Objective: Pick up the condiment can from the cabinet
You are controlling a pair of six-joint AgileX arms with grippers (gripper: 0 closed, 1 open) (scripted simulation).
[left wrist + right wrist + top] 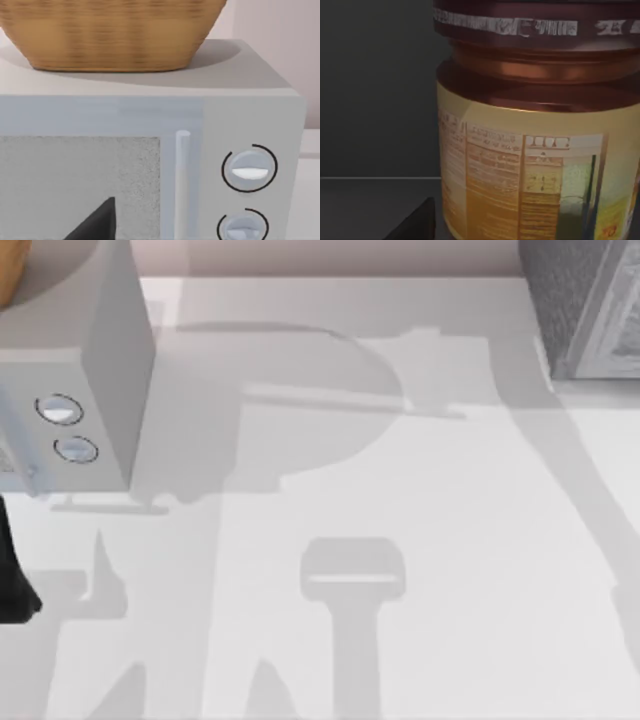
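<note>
The condiment can [535, 150] stands very close in the right wrist view, upright in a dark interior. It has a dark maroon lid, a reddish rim and a tan-orange label with fine print. A dark tip of my right gripper [417, 222] shows just beside the can's lower side, on a dark shelf floor. In the top view the grey cabinet [585, 310] sits at the back right corner. My left arm [15, 580] is parked at the table's left edge. A dark tip of my left gripper [97, 220] faces the microwave door.
A white microwave [90, 390] with two round knobs [249, 167] stands at the back left. A woven basket [110, 35] rests on top of it. The white tabletop [400, 540] carries broad shadows of the arms.
</note>
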